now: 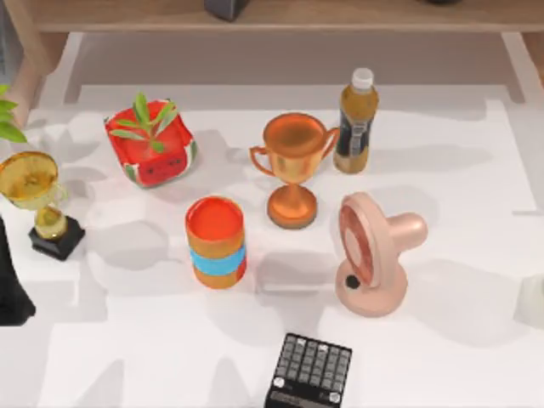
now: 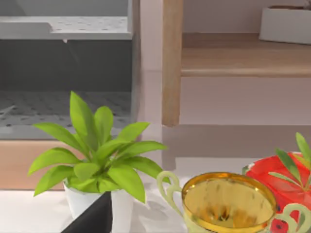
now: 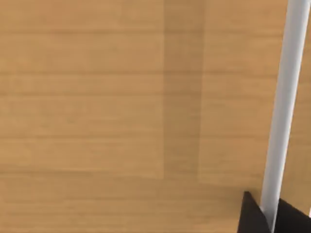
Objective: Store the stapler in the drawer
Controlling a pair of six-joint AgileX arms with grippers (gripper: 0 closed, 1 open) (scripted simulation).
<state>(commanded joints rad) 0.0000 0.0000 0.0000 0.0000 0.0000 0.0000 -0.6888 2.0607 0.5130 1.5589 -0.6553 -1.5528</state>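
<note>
My right gripper (image 3: 270, 213) is pressed up against the drawer's wooden front (image 3: 121, 97). Its two black fingertips (image 3: 250, 216) sit on either side of the white bar handle (image 3: 282, 97) and touch it. A small pale thing (image 1: 535, 302) lies on the table, cut off by the top view's right edge; I cannot tell if it is the stapler. My left arm (image 1: 13, 289) rests at the table's left edge, and one dark fingertip (image 2: 95, 218) of its gripper shows in the left wrist view.
On the table stand a gold trophy (image 1: 34, 191), red watermelon planter (image 1: 151, 144), orange can (image 1: 217, 242), copper trophy (image 1: 293, 166), amber bottle (image 1: 355, 123), pink fan (image 1: 374, 255) and black calculator (image 1: 310, 371). Wooden furniture (image 1: 280, 15) runs along the far side. A potted plant (image 2: 97, 155) stands near the left gripper.
</note>
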